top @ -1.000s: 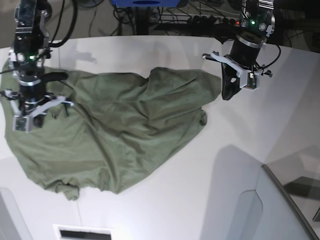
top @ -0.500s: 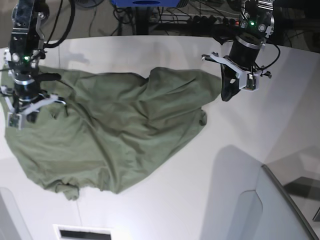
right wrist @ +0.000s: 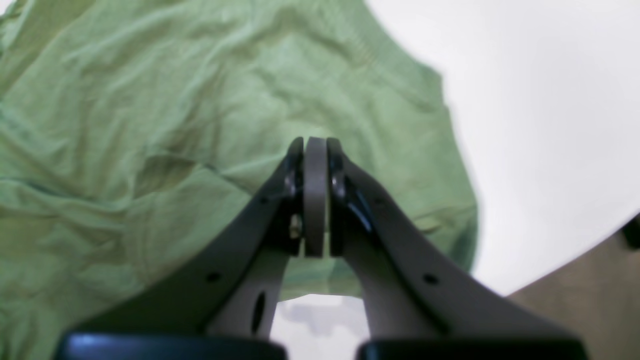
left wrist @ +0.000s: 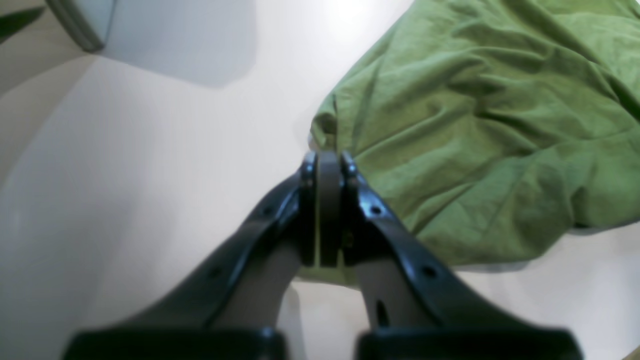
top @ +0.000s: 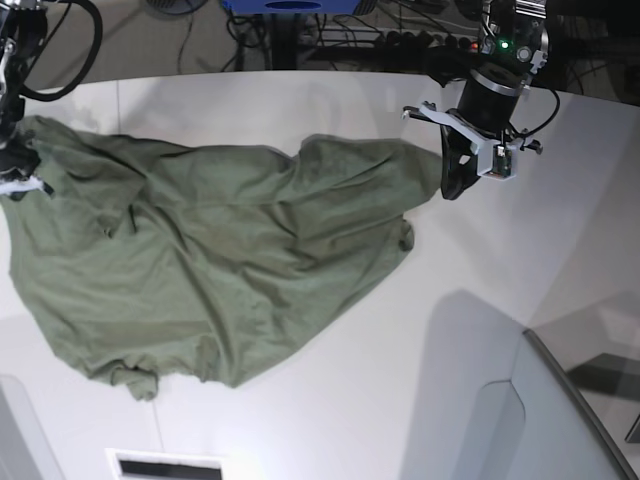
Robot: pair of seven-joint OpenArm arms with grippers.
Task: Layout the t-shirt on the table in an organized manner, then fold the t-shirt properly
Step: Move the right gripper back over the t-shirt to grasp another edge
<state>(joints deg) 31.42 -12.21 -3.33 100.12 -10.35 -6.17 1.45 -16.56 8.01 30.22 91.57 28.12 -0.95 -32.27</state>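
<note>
The olive-green t-shirt (top: pixel 230 250) lies crumpled and unfolded across the left and middle of the white table (top: pixel 520 260). My left gripper (top: pixel 455 188) hangs shut at the shirt's right edge. In the left wrist view its tips (left wrist: pixel 327 156) meet over the hem of the t-shirt (left wrist: pixel 475 125), with no cloth seen pinched. My right gripper (right wrist: pixel 315 141) is shut too, pads together, above the t-shirt (right wrist: pixel 150 125) near its edge. In the base view only a bit of the right arm (top: pixel 10 150) shows at the far left.
A grey translucent panel (top: pixel 545 420) rises at the near right corner. A dark slot (top: pixel 165 467) sits at the front edge. Cables and a blue box (top: pixel 290 5) lie beyond the table's far edge. The right wrist view shows the table's edge (right wrist: pixel 565 260) close by.
My right arm has swung left and away from the middle of the shirt, now almost out of the base view, uncovering the shirt's upper-left part. The left arm has stayed put.
</note>
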